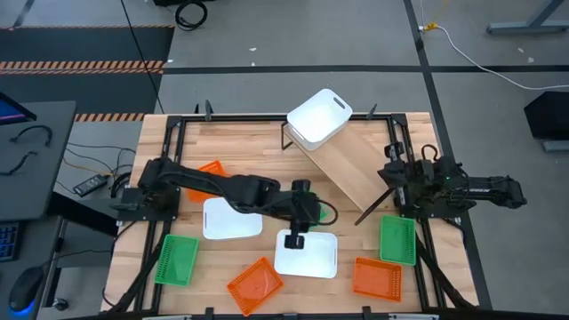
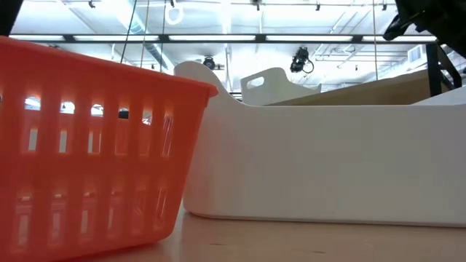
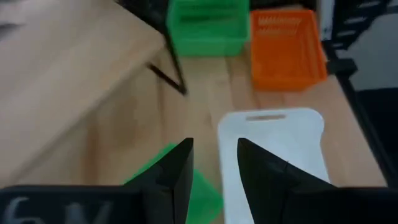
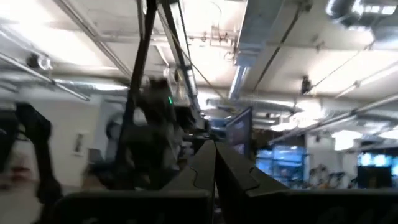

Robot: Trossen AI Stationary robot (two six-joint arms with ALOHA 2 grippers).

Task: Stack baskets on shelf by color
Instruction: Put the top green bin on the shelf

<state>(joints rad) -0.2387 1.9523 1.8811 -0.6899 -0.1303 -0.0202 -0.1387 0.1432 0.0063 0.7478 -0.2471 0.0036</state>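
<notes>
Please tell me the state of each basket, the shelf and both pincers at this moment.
White basket on shelf: resting at the raised end.
Shelf: slanted.
Two white baskets, three green, three orange: on the table.
Left pincer: open, above a white basket.
Right pincer: shut, empty, moving.

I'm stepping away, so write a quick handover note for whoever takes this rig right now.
Left gripper: open, over the edge of a white basket at the table's front middle, nothing held.
Right gripper: shut, empty, moving at the right edge.
Done: one white basket sits on the shelf.
Left: two loose white baskets, three green baskets and three orange baskets lie on the table.
</notes>
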